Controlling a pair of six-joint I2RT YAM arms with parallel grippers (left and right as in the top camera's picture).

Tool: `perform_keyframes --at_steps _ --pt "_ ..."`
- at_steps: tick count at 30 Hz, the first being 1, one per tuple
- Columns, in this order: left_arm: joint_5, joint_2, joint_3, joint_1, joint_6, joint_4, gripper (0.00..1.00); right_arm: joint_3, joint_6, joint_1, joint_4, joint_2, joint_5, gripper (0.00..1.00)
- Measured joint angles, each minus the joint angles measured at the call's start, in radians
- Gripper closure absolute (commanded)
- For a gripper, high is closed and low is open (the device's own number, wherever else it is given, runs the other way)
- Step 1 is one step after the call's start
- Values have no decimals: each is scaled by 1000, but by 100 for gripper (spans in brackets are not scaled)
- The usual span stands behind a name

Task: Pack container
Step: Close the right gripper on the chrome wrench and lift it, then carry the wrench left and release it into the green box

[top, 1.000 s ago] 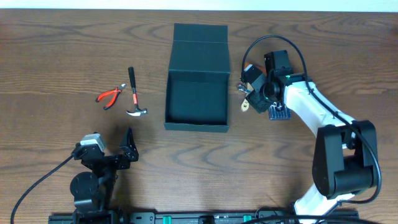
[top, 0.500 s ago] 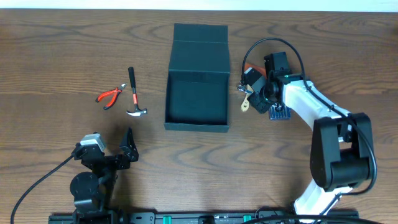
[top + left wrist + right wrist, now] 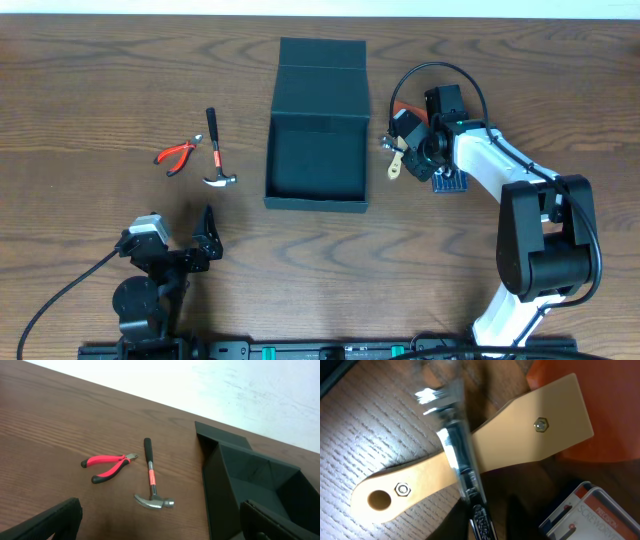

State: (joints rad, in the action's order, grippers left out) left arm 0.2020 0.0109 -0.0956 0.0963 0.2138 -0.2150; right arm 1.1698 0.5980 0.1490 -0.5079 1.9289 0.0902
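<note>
The container (image 3: 316,203), a dark square box, lies open at mid table with its lid flap (image 3: 321,66) folded back; the left wrist view shows its near wall (image 3: 215,495). Just right of it, my right gripper (image 3: 402,146) is down on a small pile of tools. In the right wrist view my right gripper (image 3: 487,520) is shut on a chrome wrench (image 3: 462,465), which lies across a wooden-handled tool (image 3: 520,445). My left gripper (image 3: 160,525) is open and holds nothing, raised at the table's front left (image 3: 200,240).
A hammer (image 3: 214,150) and red-handled pliers (image 3: 176,155) lie left of the container. Beside the right gripper are a screwdriver pack (image 3: 590,515) and an orange item (image 3: 600,400); the pack's blue end (image 3: 449,181) shows from overhead.
The right gripper's jaws have closed around the chrome wrench, and the right arm has shifted slightly. The left arm and the other tools have not moved.
</note>
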Motion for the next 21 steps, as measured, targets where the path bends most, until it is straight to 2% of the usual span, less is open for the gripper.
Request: perform_keyframes --at_steps 4,12,21 --pt "0 0 0 0 0 0 2 0 -2 0 0 0 0 99" --pt "0 0 0 0 0 0 2 0 -20 0 0 0 0 99" --pt "0 0 0 0 0 0 2 35 -204 0 -66 -11 0 99"
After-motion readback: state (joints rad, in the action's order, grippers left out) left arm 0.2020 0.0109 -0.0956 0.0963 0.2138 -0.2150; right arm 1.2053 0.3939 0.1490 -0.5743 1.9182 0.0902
